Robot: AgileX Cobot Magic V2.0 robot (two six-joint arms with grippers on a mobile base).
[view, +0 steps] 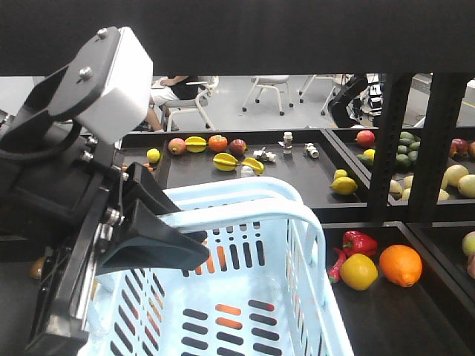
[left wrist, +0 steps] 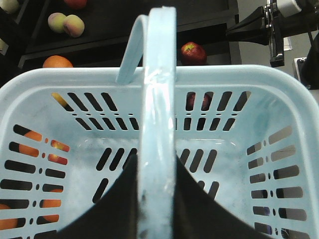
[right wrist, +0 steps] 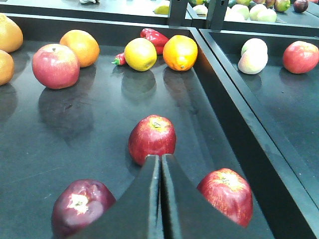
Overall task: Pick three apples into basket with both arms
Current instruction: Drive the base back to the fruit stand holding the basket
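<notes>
My left gripper (left wrist: 157,164) is shut on the looped handle (left wrist: 158,74) of the pale aqua basket (left wrist: 45,82), whose inside holds nothing. In the front view the left arm and its gripper (view: 159,239) fill the left side beside the basket (view: 315,297). My right gripper (right wrist: 160,157) is shut and empty, low over the black tray, its tips just short of a red apple (right wrist: 152,138). A second apple (right wrist: 225,195) lies to its right and a darker one (right wrist: 82,206) to its left. The right gripper also shows in the left wrist view (left wrist: 233,32).
A pinkish apple (right wrist: 56,65), oranges (right wrist: 180,52), a lemon (right wrist: 140,54) and a red pepper (right wrist: 154,37) lie farther on. A raised tray divider (right wrist: 234,99) runs on the right, with a peach (right wrist: 251,55) beyond. Black shelf posts (view: 386,148) stand ahead.
</notes>
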